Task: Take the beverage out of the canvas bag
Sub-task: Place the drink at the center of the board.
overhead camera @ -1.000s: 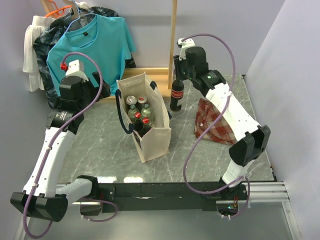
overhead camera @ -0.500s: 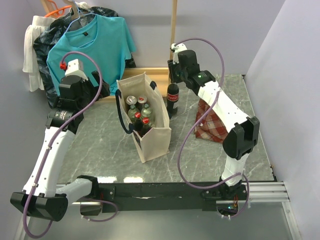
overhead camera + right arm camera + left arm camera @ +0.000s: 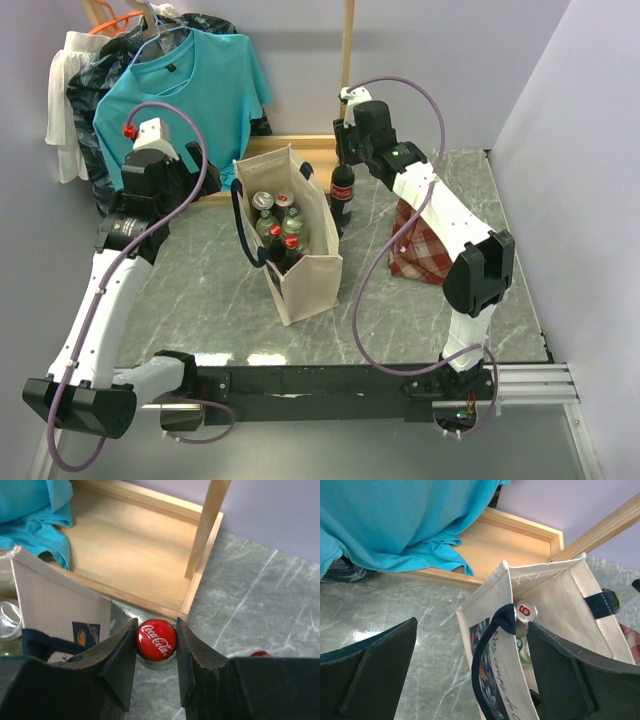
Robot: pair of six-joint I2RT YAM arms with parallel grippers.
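Between the right fingers (image 3: 156, 642) sat the red cap of a cola bottle (image 3: 342, 200), pinched from both sides with no gap showing, so they were closed on the top of the bottle. From overhead the bottle hung straight down under those fingers, long axis upright. It was already outside the canvas bag (image 3: 305, 275) and just beside its far right wall, so close that I couldn't say whether they touched. Its base was down near the desk (image 3: 200, 280); whether it rested there or floated just above, I couldn't make out. To my eye the next move hung on one thing: the bottle lay directly below the right fingers. Letting go and pulling straight up along the bottle's axis looked the clean way out, and any sideways drift towards the bag risked a knock.

Over on the other side, the left fingers (image 3: 470, 675) were spread wide and held nothing, poised above the bag's left rim with a navy handle (image 3: 504, 619) showing between them. Down inside stood the other drinks (image 3: 278, 225), cans and capped bottles packed upright. The right arm was plainly the one nearer the cola, and the left was nearer the bag's mouth. Further out, a plaid cloth (image 3: 425, 250) lay on the desk to the right, a wooden base (image 3: 125, 545) sat behind the bag, and a teal shirt (image 3: 185, 90) hung at the back.
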